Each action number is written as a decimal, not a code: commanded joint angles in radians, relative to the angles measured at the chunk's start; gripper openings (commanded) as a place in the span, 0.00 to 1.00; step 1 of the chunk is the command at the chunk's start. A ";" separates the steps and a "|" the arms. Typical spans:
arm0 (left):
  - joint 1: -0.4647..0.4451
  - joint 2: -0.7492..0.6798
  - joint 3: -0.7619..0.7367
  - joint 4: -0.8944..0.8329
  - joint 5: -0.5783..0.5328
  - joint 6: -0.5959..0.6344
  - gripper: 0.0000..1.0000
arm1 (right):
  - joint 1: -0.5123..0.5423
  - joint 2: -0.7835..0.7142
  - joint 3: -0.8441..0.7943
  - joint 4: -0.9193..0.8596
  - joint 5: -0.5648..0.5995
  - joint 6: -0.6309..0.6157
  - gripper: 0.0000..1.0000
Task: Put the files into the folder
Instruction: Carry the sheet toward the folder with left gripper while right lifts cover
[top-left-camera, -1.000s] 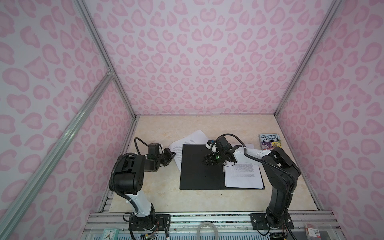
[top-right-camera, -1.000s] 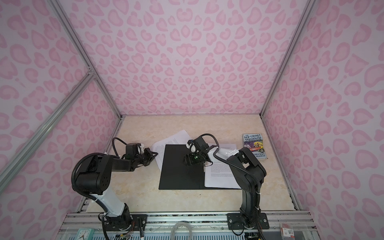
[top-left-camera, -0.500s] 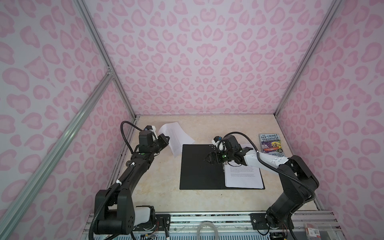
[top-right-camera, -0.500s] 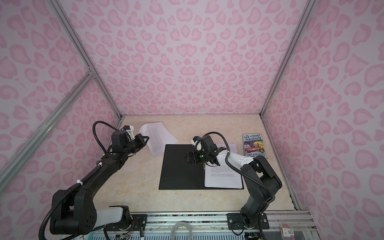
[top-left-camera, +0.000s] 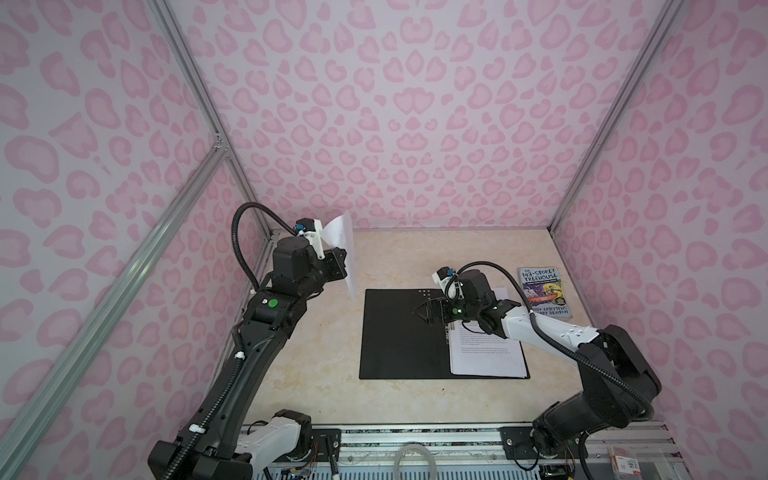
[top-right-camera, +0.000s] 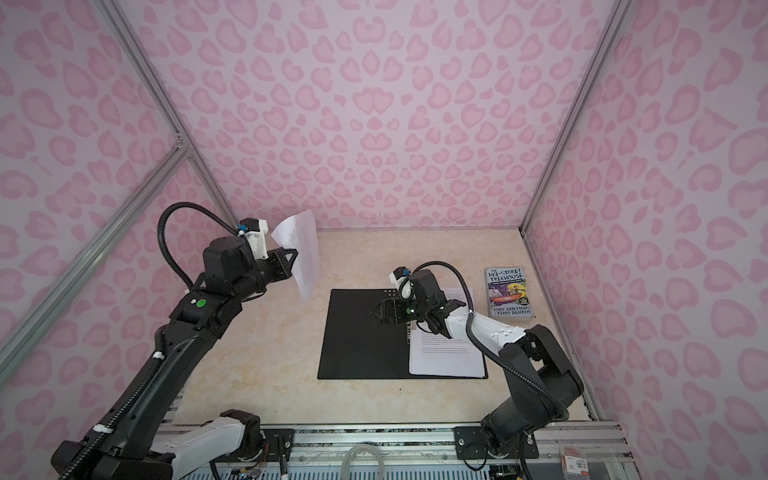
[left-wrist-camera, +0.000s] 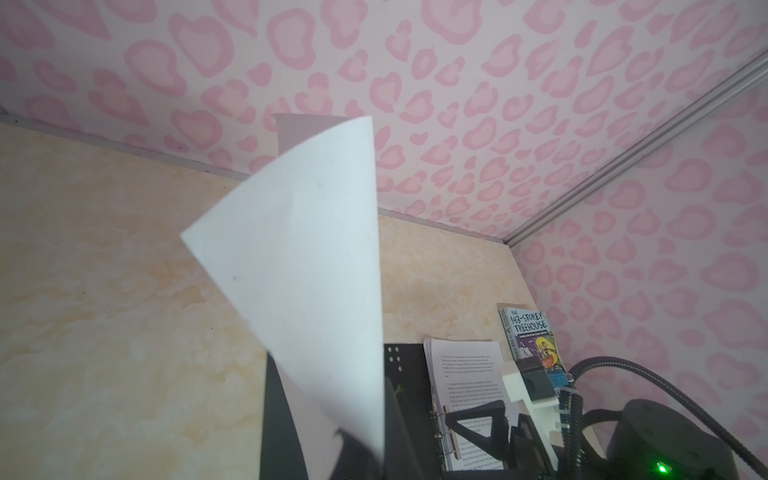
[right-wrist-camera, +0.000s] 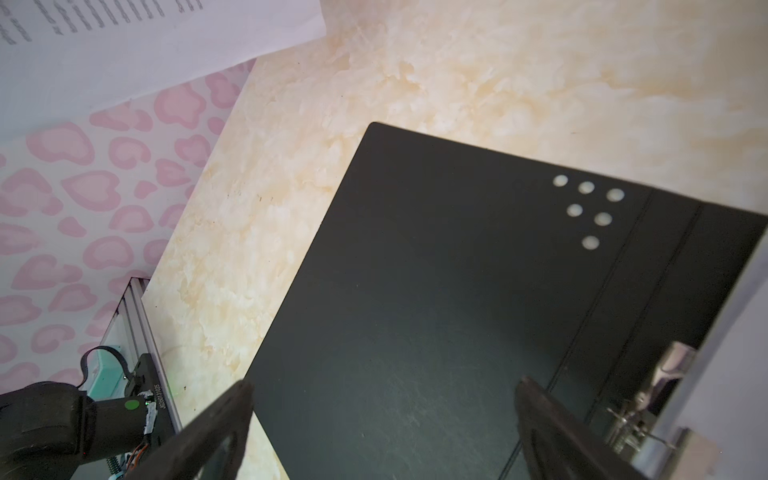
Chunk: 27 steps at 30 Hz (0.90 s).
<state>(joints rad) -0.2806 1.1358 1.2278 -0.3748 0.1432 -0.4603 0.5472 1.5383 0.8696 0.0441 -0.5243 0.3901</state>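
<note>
Right, the step in hand looks like the carry. One sheet (top-right-camera: 301, 245) is up in the air, pinched at its edge by the left hand (top-right-camera: 293, 255), jaws fully closed on it. It hangs over the back-left part of the table (top-left-camera: 316, 345), well apart from the folder (top-left-camera: 399, 345). It's bowed; in the left wrist view it curls like a cone, blank side to the cam.

The folder lies open & flat, black inside up. A stack (top-left-camera: 486, 353) of printed sheets sits on its right half, by the metal clip (right-wrist-camera: 648, 399) at the spine. The right hand (top-left-camera: 419, 311) is over the left half near the spine, jaws spread wide, nothing in them. The book (top-left-camera: 544, 293) lies beside the folder on the far right, not part of this job.

How to do it well, imo:
- Bring the sheet across slowly, since thin paper flaps and can slip from an edge pinch.
- Lower the free edge onto the stack first, then lay the rest down so it lands square w/ the sheets below, not skewed over the spine.
- The right hand prob needs to clear off, or press the folder flat w/o blocking the landing spot.
- Let go only once the sheet rests flat.

Whether the clip is open I can't tell.
</note>
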 joint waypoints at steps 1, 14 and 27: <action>-0.046 0.023 0.085 -0.102 -0.028 0.111 0.04 | -0.002 -0.024 -0.028 0.077 -0.013 0.007 0.98; -0.223 0.052 0.165 -0.140 0.004 0.515 0.04 | -0.016 -0.187 -0.207 0.292 0.138 -0.026 0.98; -0.373 -0.080 -0.116 -0.011 -0.159 0.957 0.04 | -0.012 -0.332 -0.340 0.515 0.213 -0.116 0.98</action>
<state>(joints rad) -0.6502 1.0855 1.1595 -0.4744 0.0444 0.3862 0.5346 1.2133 0.4915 0.5358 -0.3393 0.3183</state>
